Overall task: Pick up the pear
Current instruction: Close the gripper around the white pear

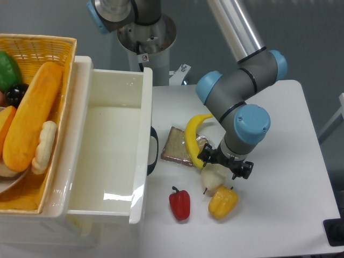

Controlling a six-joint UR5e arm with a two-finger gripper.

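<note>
- Pear (213,179) lies on the white table (279,204), pale and rounded, with its thin dark stem pointing down toward the front edge.
- Its upper part is hidden under the gripper (223,164), which sits directly over it; the two black fingers stand one on each side of the fruit's top.
- Whether the fingers press on the pear or only flank it, I cannot tell.
- Yellow pepper (222,201) sits just beside the pear, to the lower right, nearly touching it.
- Red pepper (180,203) stands a little to the left of the yellow one, apart from the pear.
- Banana (193,138) curves from above down to the pear's left, its lower end close to the gripper.
- Bread slice (174,152) lies flat under and beside the banana's lower half.
- White bin (110,156) stands at the left of the table, with a black handle on the side facing the bread.
- Wicker basket (62,59) sits against the bin's far left side, holding a long loaf (32,115) and other food.
- Arm (242,80) bends down from the upper middle, grey with blue joint caps.
</note>
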